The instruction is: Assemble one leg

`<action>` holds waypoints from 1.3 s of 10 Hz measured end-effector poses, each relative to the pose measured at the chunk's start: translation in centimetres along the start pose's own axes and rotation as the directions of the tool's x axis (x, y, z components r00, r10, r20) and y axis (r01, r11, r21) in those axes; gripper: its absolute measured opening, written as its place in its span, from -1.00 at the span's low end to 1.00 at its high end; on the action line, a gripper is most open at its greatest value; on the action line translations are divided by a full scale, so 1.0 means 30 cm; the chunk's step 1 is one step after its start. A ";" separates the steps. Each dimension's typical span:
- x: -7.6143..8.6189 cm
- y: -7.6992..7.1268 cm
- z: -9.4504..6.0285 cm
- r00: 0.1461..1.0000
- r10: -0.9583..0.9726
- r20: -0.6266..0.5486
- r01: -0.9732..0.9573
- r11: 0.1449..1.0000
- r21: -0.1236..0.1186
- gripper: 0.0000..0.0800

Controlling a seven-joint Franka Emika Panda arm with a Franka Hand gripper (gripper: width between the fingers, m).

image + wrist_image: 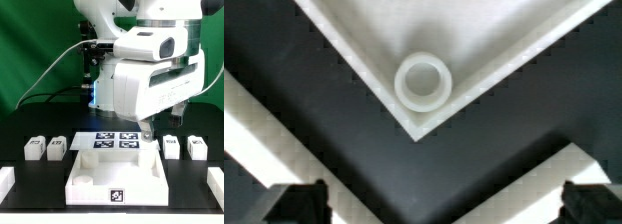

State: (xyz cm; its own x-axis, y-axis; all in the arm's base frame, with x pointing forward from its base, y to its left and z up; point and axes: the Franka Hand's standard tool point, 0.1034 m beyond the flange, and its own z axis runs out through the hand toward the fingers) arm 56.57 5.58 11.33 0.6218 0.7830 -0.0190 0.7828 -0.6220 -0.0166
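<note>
Wrist view gives us the reason for the arm's pose: the camera looks straight down on a corner of the white square top (491, 30), with the round corner hole (422, 82) almost centred ahead of the gripper (441, 205). Its two dark fingertips (295, 205) stand wide apart, with only the black table (420, 170) and parts of two white bars between them, so we read the tool as empty. In the exterior view, the gripper (148, 128) hangs low at about 1 o'clock from the middle of the top (90, 182), near that corner, and the marker board (115, 140) lies at 12 o'clock from the top. The nearest leg (172, 147) lies flat at 3 o'clock from the marker board, with a second leg (196, 147) just beside it further out. A third leg (57, 148) and a fourth leg (33, 148) lie at 9 o'clock. None is in the hole or touching the top. We judge that the arm is lined up on the hole that a leg must enter, and that no leg has yet been fetched.
</note>
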 end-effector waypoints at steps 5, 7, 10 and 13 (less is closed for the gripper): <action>-0.006 -0.014 0.004 0.999 -0.035 0.003 0.035 0.999 0.002 0.63; -0.090 -0.100 0.028 0.985 -0.169 0.017 0.169 0.986 0.010 0.63; -0.227 -0.100 0.056 0.835 -0.551 0.010 0.551 0.835 -0.012 0.63; -0.234 -0.097 0.060 0.770 -0.639 0.012 0.639 0.769 -0.008 0.63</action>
State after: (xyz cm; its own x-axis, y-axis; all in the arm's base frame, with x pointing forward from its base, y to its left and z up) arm 49.90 1.89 9.71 -0.0217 0.9996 -0.0163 0.9996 0.0214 -0.0166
